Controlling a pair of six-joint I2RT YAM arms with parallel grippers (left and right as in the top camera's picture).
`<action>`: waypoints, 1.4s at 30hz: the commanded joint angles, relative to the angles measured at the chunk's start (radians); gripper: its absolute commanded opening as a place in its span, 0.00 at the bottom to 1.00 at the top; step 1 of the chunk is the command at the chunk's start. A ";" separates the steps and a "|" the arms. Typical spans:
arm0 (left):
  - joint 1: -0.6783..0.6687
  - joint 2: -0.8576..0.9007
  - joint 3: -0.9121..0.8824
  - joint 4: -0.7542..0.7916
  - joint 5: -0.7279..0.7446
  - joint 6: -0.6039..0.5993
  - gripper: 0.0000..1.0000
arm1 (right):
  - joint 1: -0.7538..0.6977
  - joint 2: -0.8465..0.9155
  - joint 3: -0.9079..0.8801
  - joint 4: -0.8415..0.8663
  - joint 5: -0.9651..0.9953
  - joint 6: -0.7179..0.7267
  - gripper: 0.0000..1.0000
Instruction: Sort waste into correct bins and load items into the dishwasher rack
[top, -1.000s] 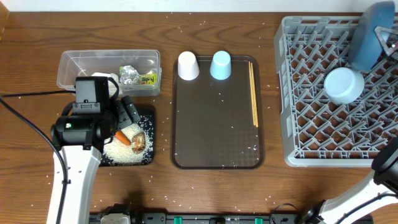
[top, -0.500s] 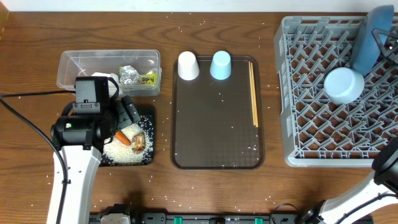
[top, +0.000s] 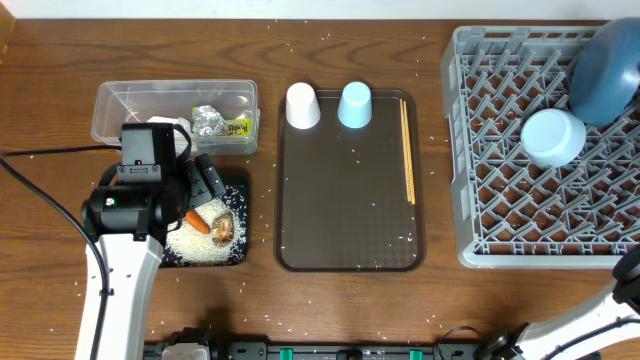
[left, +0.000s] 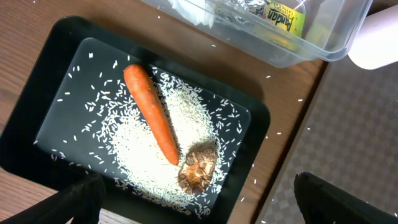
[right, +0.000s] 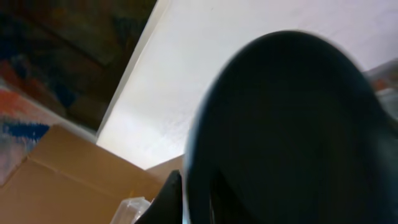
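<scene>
Filling most of the right wrist view, the dark-blue plate (right: 292, 137) is shown close and blurred. From overhead it is seen tilted over the far right corner of the grey dishwasher rack (top: 500, 230), just beside an upside-down white bowl (top: 552, 137) set on the pegs. Only a dark bit of the right gripper (right: 171, 196) is made out by the plate's edge; whether its jaws are clamped on the plate cannot be told. On the brown serving tray (top: 350, 240) a white cup (top: 303, 106) and a light-blue cup (top: 354, 105) are stood upside down, and chopsticks (top: 407, 150) are laid along its right side. The left gripper (left: 196, 199) is held, fingers spread wide, above the black tray (left: 56, 112), where the carrot (left: 152, 115), brown food lump (left: 198, 169) and rice (left: 193, 124) are gathered. The foil ball (top: 208, 119) and packet (top: 236, 126) are kept in the clear tub (top: 120, 100).
</scene>
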 joint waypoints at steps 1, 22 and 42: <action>0.002 0.003 -0.001 -0.003 -0.008 0.005 0.98 | -0.025 0.002 0.010 0.021 -0.013 0.105 0.14; 0.002 0.003 -0.001 -0.003 -0.008 0.005 0.98 | -0.040 -0.211 0.010 0.318 -0.024 0.377 0.24; 0.002 0.003 -0.001 -0.003 -0.008 0.006 0.98 | 0.249 -0.491 0.012 0.251 0.165 0.172 0.99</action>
